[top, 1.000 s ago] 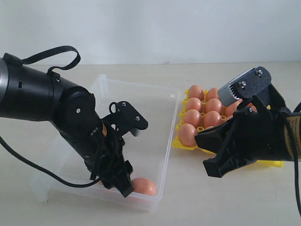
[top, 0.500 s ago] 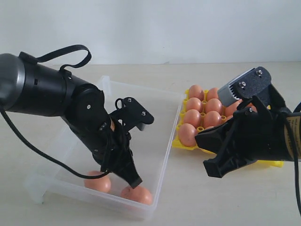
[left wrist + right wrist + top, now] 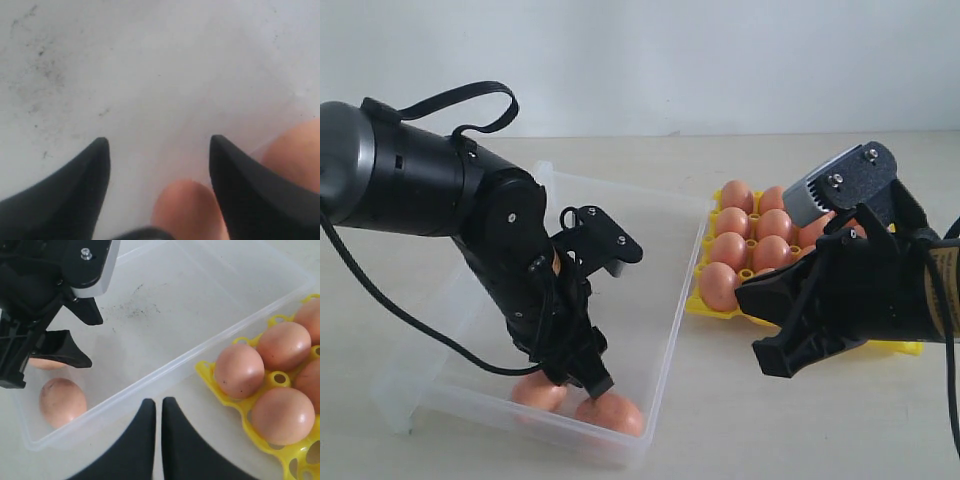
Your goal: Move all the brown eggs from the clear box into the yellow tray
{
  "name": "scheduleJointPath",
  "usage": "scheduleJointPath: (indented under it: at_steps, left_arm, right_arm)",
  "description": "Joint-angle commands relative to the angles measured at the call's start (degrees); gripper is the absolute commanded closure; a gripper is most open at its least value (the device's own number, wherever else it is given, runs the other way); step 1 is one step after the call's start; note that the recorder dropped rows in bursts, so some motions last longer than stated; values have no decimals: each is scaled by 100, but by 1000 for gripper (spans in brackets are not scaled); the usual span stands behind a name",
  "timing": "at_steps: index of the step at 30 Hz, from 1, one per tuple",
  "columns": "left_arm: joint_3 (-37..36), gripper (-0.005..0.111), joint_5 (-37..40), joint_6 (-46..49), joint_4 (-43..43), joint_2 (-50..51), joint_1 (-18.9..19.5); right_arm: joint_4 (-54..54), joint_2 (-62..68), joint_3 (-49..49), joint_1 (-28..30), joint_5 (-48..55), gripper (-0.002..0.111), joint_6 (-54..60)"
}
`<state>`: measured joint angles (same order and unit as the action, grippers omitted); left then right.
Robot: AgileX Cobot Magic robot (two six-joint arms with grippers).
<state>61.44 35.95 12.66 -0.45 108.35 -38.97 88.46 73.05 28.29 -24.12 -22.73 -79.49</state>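
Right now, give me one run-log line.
left gripper open over two brown eggs in clear box | right gripper shut near yellow tray | tray partly filled

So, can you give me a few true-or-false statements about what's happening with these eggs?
1. Two brown eggs lie in the clear box. True.
2. The right gripper holds an egg. False: it is shut and empty.
3. The left gripper has its jaws open. True.
4. The yellow tray is empty. False: several brown eggs sit in its cups.
5. The left gripper hangs over the yellow tray. False: it reaches down inside the clear box, right by the brown eggs there.
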Motion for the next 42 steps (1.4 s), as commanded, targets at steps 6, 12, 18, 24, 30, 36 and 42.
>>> scheduleJointPath:
  at_steps: [6,12,18,24,30,36,42]
  left_arm:
    - [54,51,550,-166,136,-142,1]
    - [54,51,1070,-154,465,-218,1]
    - [54,51,1087,-13,443,-363,1]
    - [54,51,1528,350,443,-519,1]
    - [54,51,1732,796,165,-531,1]
    - [54,51,2003,1559,-14,-531,1]
    - [54,51,1753,1792,289,-531,1]
  right_arm:
    - [44,-54,-26,9,25,108,57]
    - [45,-54,-26,9,15,108,57]
    - [45,-54,-26,9,4,108,57]
    - [56,-54,-26,9,4,108,68]
    - [55,-54,-26,9,4,108,79]
    - [55,-54,-26,9,4,108,79]
    - [69,-54,-26,9,-34,108,100]
